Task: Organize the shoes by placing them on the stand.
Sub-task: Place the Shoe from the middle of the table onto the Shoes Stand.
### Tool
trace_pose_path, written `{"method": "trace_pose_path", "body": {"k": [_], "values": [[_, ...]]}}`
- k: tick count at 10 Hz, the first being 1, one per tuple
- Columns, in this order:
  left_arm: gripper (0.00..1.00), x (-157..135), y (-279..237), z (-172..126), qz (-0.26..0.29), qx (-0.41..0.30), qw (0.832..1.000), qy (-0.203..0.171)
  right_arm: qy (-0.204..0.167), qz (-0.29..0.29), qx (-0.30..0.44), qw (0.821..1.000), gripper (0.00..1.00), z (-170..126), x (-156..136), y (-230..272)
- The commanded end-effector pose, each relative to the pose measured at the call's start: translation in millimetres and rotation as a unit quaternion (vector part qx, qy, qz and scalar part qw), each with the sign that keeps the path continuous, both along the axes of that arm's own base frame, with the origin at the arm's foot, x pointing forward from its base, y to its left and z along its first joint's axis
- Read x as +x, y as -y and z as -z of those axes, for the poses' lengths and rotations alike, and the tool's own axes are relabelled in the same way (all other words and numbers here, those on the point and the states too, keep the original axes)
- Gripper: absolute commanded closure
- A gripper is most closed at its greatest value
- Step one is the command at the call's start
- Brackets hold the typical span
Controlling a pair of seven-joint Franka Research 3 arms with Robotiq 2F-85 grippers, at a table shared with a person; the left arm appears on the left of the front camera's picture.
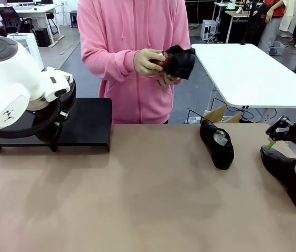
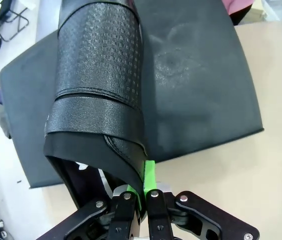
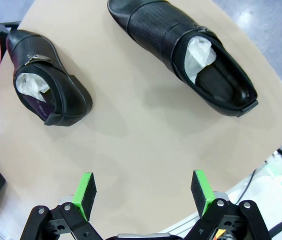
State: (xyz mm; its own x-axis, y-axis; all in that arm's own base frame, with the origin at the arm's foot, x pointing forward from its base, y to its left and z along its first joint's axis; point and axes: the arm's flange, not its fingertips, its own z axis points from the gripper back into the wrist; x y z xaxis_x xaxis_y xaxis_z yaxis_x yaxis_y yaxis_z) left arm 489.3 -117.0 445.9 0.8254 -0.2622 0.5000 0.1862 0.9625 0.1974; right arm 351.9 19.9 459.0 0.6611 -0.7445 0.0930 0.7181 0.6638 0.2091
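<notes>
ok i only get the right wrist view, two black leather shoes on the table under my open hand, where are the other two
observer: the robot's left hand is shut on a third glossy black leather dress shoe by its heel end, over the low flat black rectangular stand
operator: and the fourth
observer: a person in a pink hoodie holds the fourth black shoe in both hands, beyond the table's far edge
</notes>
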Motion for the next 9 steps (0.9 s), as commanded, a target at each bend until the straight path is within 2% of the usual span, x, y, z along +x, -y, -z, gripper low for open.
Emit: {"method": "trace_pose_path", "body": {"k": [1,6,9], "values": [[1.0,16.4,-0.1,3.6,-0.017,-0.009,1.0,0.007,0.001,0.001,-0.003,1.0,0.0,0.2,-0.7,-0.7],[1.0,31.6,0.1,11.0,-0.045,-0.035,0.998,0.035,0.001,0.001,-0.003,1.0,0.0,0.2,-0.7,-0.7],[1.0,39.4,5.9,16.2,-0.043,-0.035,0.998,0.027,0.001,0.001,-0.003,1.0,0.0,0.2,-0.7,-0.7]]}}
